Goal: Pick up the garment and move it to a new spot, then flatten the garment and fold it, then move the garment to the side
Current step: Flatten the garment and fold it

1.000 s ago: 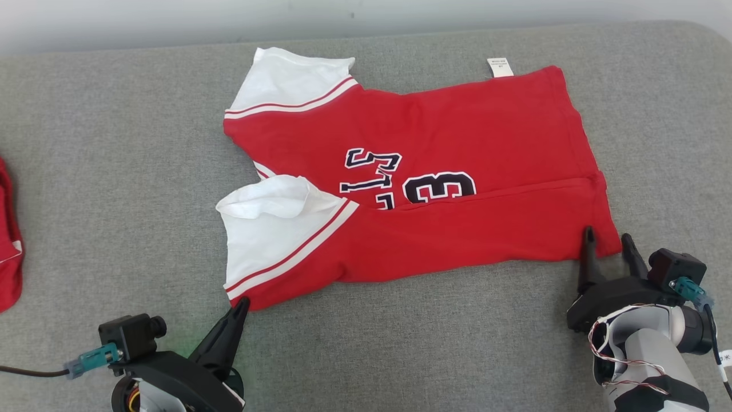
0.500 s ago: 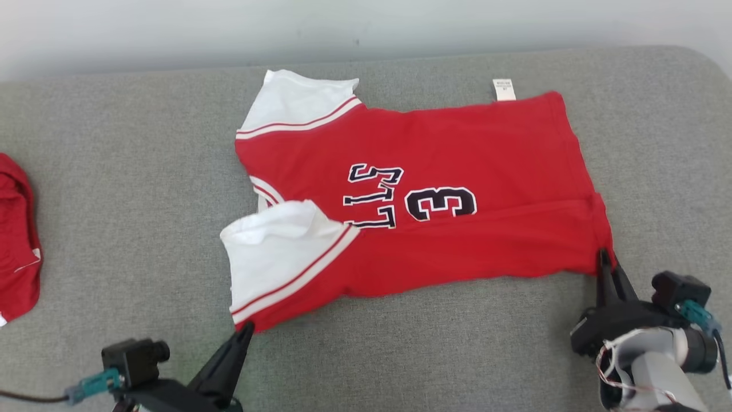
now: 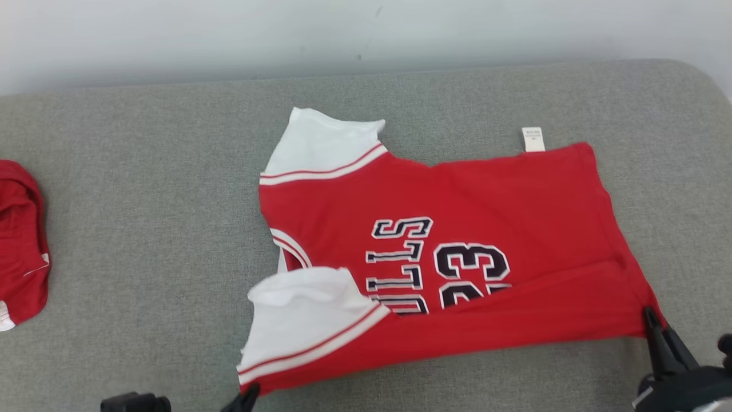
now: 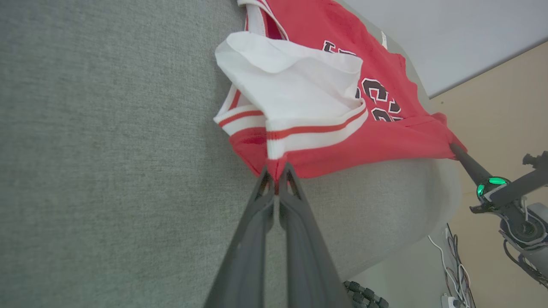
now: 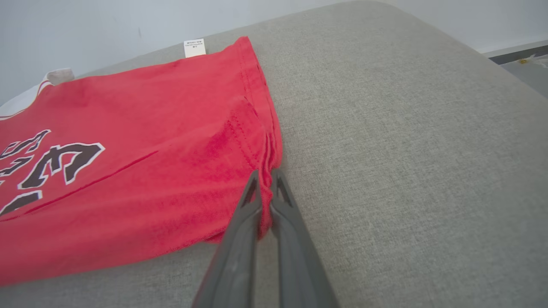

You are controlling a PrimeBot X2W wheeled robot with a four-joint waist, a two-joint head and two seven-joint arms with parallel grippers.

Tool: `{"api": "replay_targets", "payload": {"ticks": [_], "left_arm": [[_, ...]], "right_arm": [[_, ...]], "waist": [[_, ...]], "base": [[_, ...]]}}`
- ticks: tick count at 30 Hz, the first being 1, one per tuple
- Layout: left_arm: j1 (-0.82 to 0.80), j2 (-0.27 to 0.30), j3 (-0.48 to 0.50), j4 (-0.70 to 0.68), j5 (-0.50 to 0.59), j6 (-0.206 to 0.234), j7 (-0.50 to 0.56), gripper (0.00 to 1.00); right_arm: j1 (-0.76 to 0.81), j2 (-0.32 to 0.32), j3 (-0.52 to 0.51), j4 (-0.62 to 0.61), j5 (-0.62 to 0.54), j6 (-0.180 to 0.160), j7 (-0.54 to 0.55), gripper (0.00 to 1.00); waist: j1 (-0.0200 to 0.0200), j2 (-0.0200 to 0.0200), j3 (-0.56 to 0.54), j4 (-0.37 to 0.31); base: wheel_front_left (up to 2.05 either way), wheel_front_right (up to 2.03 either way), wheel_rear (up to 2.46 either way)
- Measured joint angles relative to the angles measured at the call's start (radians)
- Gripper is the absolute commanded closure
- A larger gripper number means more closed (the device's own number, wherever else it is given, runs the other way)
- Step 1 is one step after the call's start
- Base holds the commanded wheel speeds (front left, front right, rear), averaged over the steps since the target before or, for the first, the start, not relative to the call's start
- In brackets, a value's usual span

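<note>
The garment [image 3: 457, 229] is a red jersey with white sleeves and dark lettering, lying spread on the grey cushion, near edge folded over. My left gripper [image 4: 277, 182] is shut on the garment [image 4: 325, 107] at its near corner below the white sleeve; its tip [image 3: 247, 395] pokes in at the bottom of the head view. My right gripper [image 5: 266, 179] is shut on the garment [image 5: 128, 162] at its near hem corner, seen in the head view low on the right [image 3: 652, 320]. That corner looks slightly raised.
A second red cloth [image 3: 20, 240] lies at the cushion's left edge. Bare grey cushion [image 3: 143, 229] stretches to the left and behind the garment. The cushion's rounded right end [image 5: 428, 128] drops to a floor with cables [image 4: 454, 273].
My right gripper has shut on the garment's hem corner. The camera has tilted, so the garment sits lower in view, and the near folded edge has been drawn toward me, uncovering more lettering.
</note>
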Motion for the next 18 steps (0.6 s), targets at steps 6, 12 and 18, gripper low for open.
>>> {"api": "replay_targets", "payload": {"ticks": [6, 12, 18], "left_arm": [[0.036, 0.026, -0.016, -0.048, -0.007, 0.032, 0.044, 1.0], [0.049, 0.034, -0.028, -0.049, -0.018, 0.042, 0.071, 1.0], [0.027, 0.011, -0.037, 0.001, -0.011, 0.038, 0.067, 0.0]], "right_arm": [[0.105, -0.025, -0.025, -0.111, 0.04, 0.0, 0.054, 1.0], [0.147, 0.003, -0.046, -0.179, 0.028, 0.0, 0.092, 1.0], [0.146, 0.035, -0.076, -0.207, -0.014, 0.0, 0.093, 0.0]], "waist": [[0.0, -0.0001, 0.009, -0.003], [0.0, 0.0, 0.03, -0.012], [0.0001, 0.0, 0.035, -0.022]], "base": [[0.0, 0.0, 0.0], [0.0, 0.0, 0.0], [0.0, 0.0, 0.0]]}}
